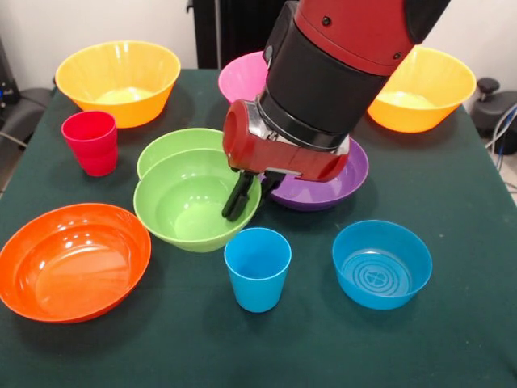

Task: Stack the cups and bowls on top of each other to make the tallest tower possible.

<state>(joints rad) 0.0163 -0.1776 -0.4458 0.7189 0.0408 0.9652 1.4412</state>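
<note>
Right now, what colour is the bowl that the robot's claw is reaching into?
Lime green; the gripper hangs at its rim. The front view shows it best.

One cup (258, 267) sits before two bowls that overlap in view.

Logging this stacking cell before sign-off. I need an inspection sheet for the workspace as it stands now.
Surface: dark green cloth-covered table, flat.
Job's things: two large yellow-orange plastic bowls, pink bowl, wide orange bowl, purple bowl, two lime green bowls overlapping in view, small blue bowl, sky blue cup, red cup; no tower.
Clutter: nothing seen.
Grippers: gripper at the front green bowl's rim; state unclear.
Cables: pale cables at right edge.
Surroundings: white wall.
</note>
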